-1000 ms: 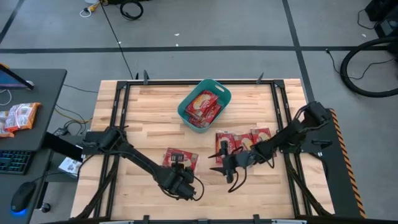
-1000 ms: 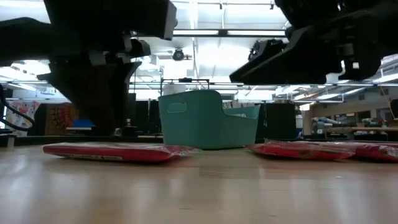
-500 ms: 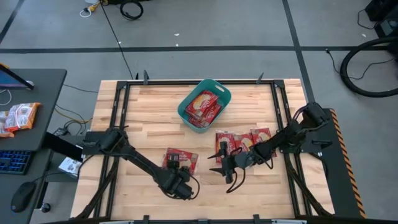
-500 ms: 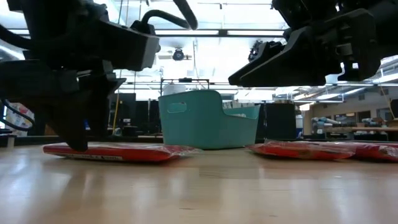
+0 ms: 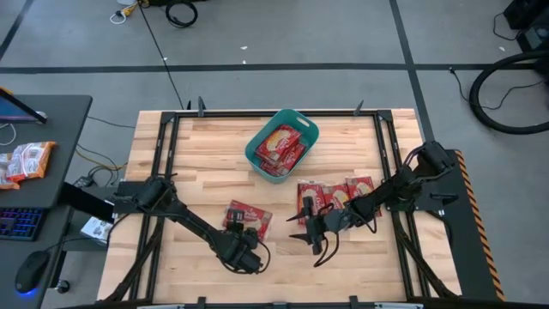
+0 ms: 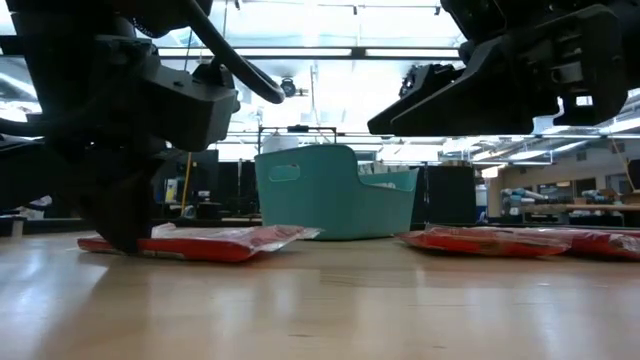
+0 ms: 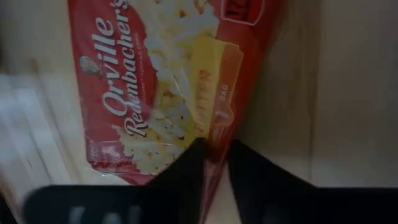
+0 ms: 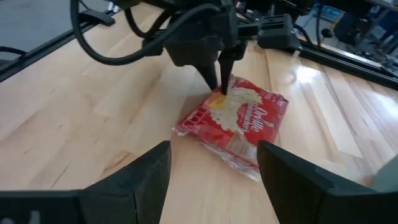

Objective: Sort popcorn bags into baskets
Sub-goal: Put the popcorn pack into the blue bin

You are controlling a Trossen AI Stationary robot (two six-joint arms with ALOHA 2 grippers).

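One red popcorn bag [image 5: 250, 217] lies near the table's middle front; it also shows in the left wrist view [image 7: 155, 87], the right wrist view [image 8: 242, 118] and the low view [image 6: 215, 241]. My left gripper [image 5: 242, 240] is shut on its near edge. My right gripper [image 5: 307, 230] hovers open and empty to the right of that bag, above the table; its fingers stand wide apart in the right wrist view [image 8: 214, 186]. Three more bags [image 5: 336, 194] lie flat at the middle right. The teal basket [image 5: 254, 151] stands at the far middle with several bags inside. My left gripper pinches the bag's near edge [image 7: 214, 146] between its two fingers [image 7: 183, 171], close to a corner. The fingers come from above, pointing down [image 8: 221, 78]. The held end rests on the table [image 6: 125, 243]; the bag's other end [image 6: 290, 232] is tipped up a little.
The basket [image 6: 330, 195] stands behind the bags in the low view. The row of bags [image 6: 500, 241] lies under my right arm. A black frame [image 5: 176, 116] runs round the table's edges. Bare wood lies along the near edge and at the left.
My left gripper has gone down and a little toward the table's left edge, onto the bag's near end. The bag has shifted slightly, and its end away from the gripper has tipped up off the table. My right gripper has kept still.
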